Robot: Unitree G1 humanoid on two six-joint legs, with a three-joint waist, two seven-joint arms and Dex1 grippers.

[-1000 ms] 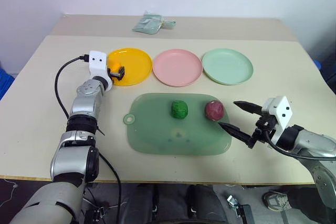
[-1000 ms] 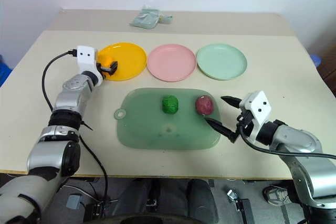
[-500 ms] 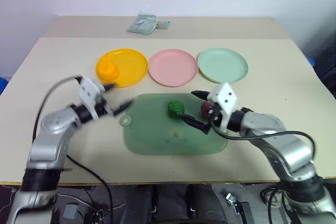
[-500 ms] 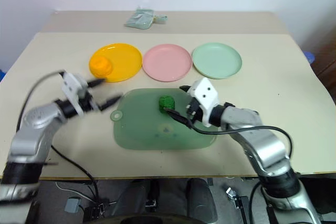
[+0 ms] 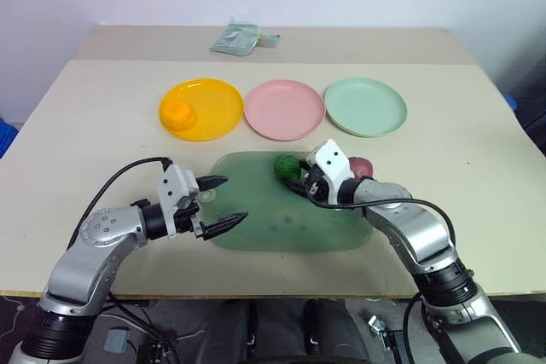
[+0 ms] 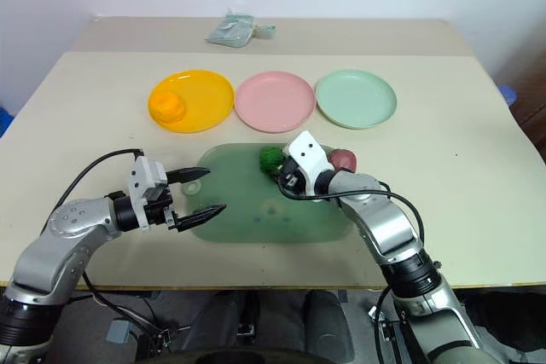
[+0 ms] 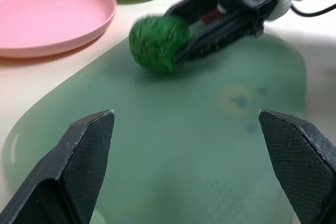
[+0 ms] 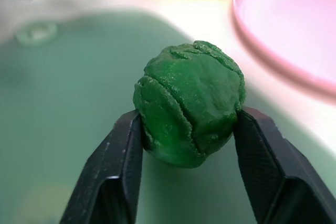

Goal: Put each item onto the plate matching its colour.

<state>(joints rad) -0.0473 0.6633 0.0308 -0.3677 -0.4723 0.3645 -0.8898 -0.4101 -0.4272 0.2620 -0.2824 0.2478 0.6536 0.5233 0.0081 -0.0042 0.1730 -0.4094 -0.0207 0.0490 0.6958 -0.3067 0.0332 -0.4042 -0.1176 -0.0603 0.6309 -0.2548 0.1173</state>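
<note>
No readable text, label, brand or number anywhere – not on the plates, the mat or the grippers (foil packet (image 5: 236, 39) at the table's far edge too small to make out any print)

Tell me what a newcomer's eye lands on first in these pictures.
First, the right gripper, its black fingers shut on the bumpy dark green ball over the green mat. Next, the row of plates behind the mat: the yellow plate holding the orange-yellow ball, the pink plate and the mint green plate. The maroon-red ball sits behind the right gripper.
</note>
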